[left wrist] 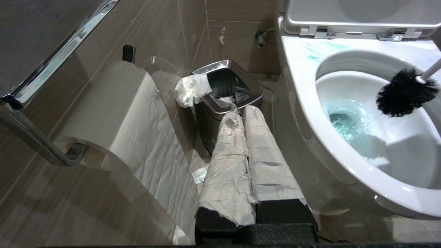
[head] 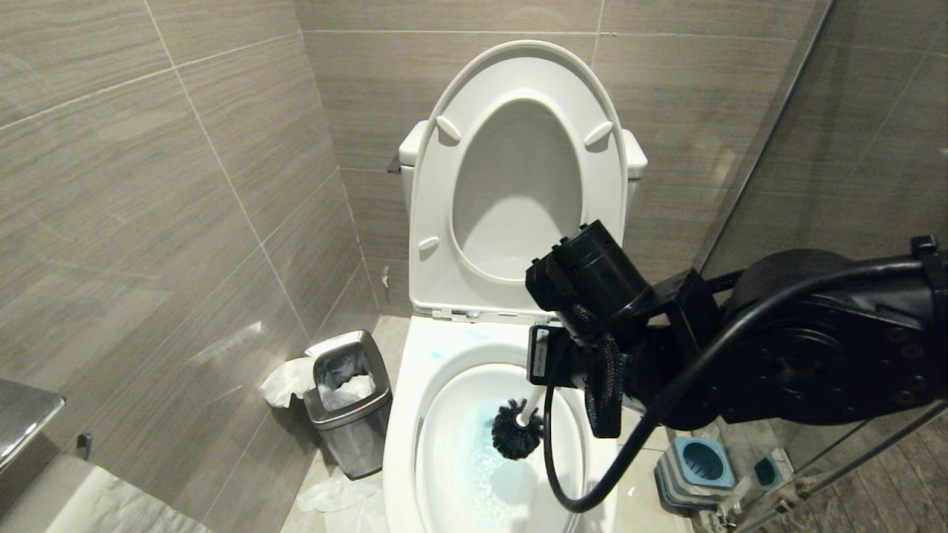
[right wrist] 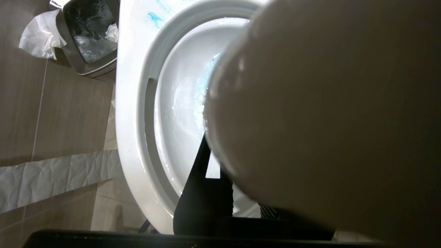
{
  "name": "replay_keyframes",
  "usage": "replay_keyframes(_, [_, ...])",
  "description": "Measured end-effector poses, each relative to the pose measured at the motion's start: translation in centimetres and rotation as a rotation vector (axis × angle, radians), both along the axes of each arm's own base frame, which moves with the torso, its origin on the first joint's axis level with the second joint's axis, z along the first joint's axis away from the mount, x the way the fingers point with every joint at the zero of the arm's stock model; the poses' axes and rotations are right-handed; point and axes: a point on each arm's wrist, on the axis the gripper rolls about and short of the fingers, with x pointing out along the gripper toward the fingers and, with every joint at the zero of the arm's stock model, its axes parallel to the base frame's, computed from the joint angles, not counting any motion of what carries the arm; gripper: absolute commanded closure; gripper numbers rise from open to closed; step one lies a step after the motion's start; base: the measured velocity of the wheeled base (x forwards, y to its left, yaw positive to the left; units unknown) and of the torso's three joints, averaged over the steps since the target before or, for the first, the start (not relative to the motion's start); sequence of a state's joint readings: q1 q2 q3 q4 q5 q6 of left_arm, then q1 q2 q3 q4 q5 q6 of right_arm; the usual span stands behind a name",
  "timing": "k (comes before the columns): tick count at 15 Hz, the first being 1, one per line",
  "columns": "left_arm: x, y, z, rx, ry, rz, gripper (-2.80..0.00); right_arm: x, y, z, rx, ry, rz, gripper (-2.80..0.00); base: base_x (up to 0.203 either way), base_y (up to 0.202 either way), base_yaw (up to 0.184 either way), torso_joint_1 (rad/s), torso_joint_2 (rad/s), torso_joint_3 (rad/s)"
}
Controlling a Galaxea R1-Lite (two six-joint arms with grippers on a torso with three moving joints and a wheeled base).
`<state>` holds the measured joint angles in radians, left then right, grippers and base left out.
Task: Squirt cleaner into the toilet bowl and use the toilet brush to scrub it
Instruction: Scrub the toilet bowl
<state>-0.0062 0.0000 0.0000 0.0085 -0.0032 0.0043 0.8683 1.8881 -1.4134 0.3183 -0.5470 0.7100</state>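
- Over the toilet bowl (head: 406, 414), your right gripper (head: 552, 374) is clamped on the toilet brush (head: 516, 429), its head hanging above blue cleaner (head: 474, 474).
- You look mid-scrub; next, lower the bristles onto the ceramic.
- Handle slants up toward your right, bristles down-left.
- Left gripper (left wrist: 245, 151) sits closed, parked beside the bowl.

Head camera high above the toilet bowl (head: 415, 444); both wrist cameras low, close beside its rim.
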Motion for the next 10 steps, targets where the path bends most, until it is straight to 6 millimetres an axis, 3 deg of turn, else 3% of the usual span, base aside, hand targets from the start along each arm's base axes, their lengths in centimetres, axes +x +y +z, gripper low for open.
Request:
replay_keyframes(5, [0.0, 0.0, 0.0, 0.000, 0.000, 0.000, 0.00, 2.0, 2.3, -4.2, -0.035, 0.043, 0.001, 0.00, 0.000, 0.000, 0.000, 0.000, 0.00, 0.000])
replay_keyframes(10, [0.0, 0.0, 0.0, 0.001, -0.001, 0.000, 0.00, 1.9, 4.4, -7.4, -0.070, 0.117, 0.061, 0.00, 0.000, 0.000, 0.000, 0.000, 0.00, 0.000])
